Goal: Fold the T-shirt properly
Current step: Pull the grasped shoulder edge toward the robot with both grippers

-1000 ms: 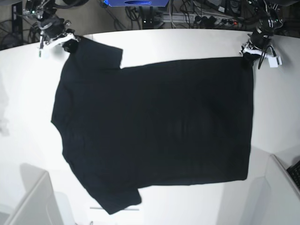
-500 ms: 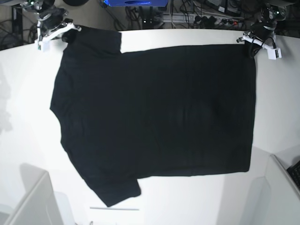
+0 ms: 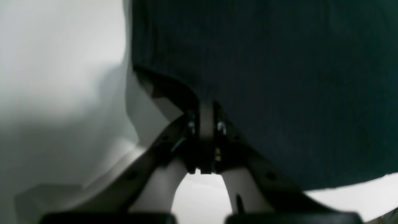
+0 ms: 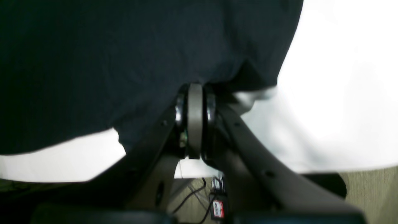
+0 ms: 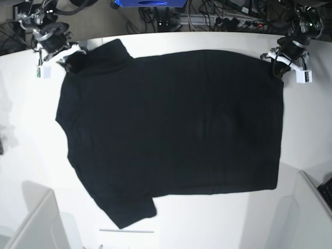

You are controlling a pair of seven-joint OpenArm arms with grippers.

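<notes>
Closest to my left wrist camera, my left gripper (image 3: 206,124) has its jaws pressed together on the hem corner of the T-shirt (image 3: 279,77), the dark cloth pinched between them and spreading away above. My right gripper (image 4: 194,112) is likewise clamped, on the edge of the shirt by the sleeve (the fabric bunches a little right at the pinch). Farther out, in the base view, the T-shirt (image 5: 171,124) lies spread on the white table (image 5: 311,135) with its far edge lifted, plain black side up, collar end toward that view's left and hem toward its right. My left gripper (image 5: 277,65) holds the far hem corner, and my right gripper (image 5: 66,57) holds the far shoulder, both near the table's back edge.
</notes>
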